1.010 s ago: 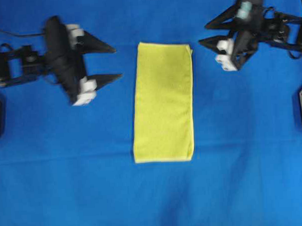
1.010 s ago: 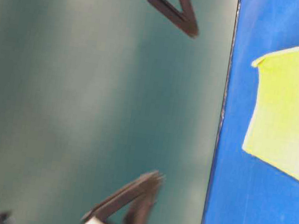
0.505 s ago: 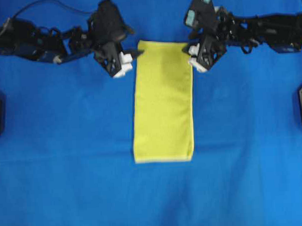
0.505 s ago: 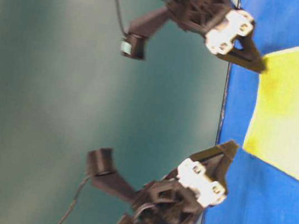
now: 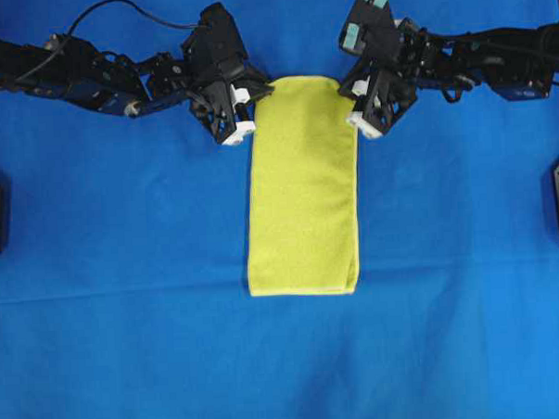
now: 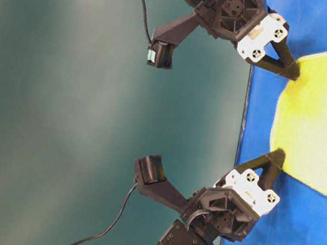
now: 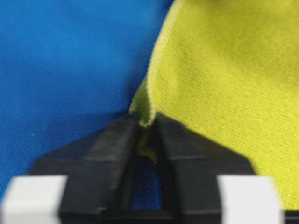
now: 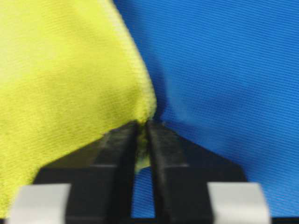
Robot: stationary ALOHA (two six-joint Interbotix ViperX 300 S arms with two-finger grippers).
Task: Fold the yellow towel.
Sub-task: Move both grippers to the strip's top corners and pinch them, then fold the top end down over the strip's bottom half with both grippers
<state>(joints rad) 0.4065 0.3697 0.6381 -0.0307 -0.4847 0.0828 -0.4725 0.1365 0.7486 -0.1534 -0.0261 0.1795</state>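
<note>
- Yellow towel [image 5: 302,185] is lying on the blue counter [image 5: 128,346] as a long narrow strip, running from the far edge of our reach toward the middle of the overhead view.
- Its near end is sitting flat and squared off, with a paler hem showing along the right side and the bottom edge.
- Its far end is looking rounded and slightly raised, where both far corners are being pinched.
- We are gripping the far left corner with our left gripper [image 5: 252,93]; in the left wrist view the jaws are pressed together on a small tuft of yellow cloth, and the hem is rising up from between them.
- We are gripping the far right corner with our right gripper [image 5: 352,88]; in the right wrist view the jaws are clamped on the cloth's corner tip, with the towel spreading away to the left and blue cover to the right.
- In the table-level view both grippers are tilting down onto the towel's end, their tips meeting the cloth at the counter's surface.
- Our two arms are reaching in from the left and right sides of the overhead view, cables trailing behind them.
</note>
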